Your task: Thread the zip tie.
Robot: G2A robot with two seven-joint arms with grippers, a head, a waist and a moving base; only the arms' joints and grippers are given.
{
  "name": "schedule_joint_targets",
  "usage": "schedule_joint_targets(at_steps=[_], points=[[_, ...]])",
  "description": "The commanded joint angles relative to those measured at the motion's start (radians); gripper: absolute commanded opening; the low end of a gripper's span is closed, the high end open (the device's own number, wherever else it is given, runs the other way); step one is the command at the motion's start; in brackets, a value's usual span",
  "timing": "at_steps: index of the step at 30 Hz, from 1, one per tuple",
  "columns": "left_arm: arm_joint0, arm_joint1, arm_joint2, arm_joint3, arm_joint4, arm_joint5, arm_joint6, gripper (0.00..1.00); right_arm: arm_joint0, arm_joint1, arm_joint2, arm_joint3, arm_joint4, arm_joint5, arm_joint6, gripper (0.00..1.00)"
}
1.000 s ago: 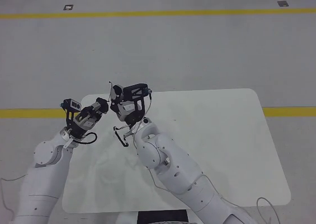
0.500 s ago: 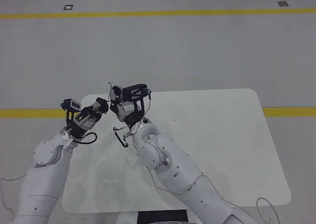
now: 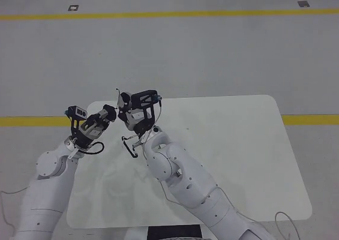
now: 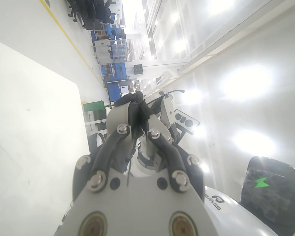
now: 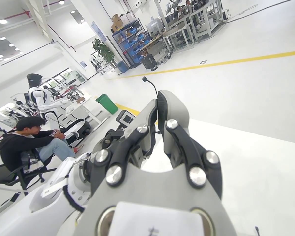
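the task looked to be in its middle stretch. both arms were raised over the left end of the table, left of centre in the top view, with their tips almost touching. the right gripper sat at the middle of its wrist view, fingers pressed together and pinching the zip tie. a thin black length of the tie rose out of the fingertips and ended in a small dark knob above them. the left gripper, at the centre of its own view, also had its fingers pressed together. a dark strip was caught between them and a thin line trailed back toward the wrist, which i took to be the tie's other part. so the pick-up seemed done and the two ends had been brought close.

what was left, as i judged it, was the threading itself. no closed loop showed, and whether the tail had entered the head could not be told, since the meeting point was too small in the top view and hidden behind the fingers in the wrist views. after that would come the pull through.

as for containers, a green bin stood on the floor, left of centre in the right wrist view. its inside could not be seen.
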State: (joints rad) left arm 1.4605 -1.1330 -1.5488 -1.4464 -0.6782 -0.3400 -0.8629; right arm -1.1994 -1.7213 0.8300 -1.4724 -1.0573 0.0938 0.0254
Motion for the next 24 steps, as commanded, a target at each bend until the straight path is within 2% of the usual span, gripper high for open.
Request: schedule_joint_targets(at_steps=[1,24], points=[[0.000,0.000,0.000,0.000,0.000,0.000,0.000,0.00,-0.001,0.000,0.001,0.002,0.001,-0.002,0.002,0.00],[0.000,0.000,0.000,0.000,0.000,0.000,0.000,0.00,0.012,-0.002,-0.008,0.041,-0.036,-0.012,0.036,0.00]])
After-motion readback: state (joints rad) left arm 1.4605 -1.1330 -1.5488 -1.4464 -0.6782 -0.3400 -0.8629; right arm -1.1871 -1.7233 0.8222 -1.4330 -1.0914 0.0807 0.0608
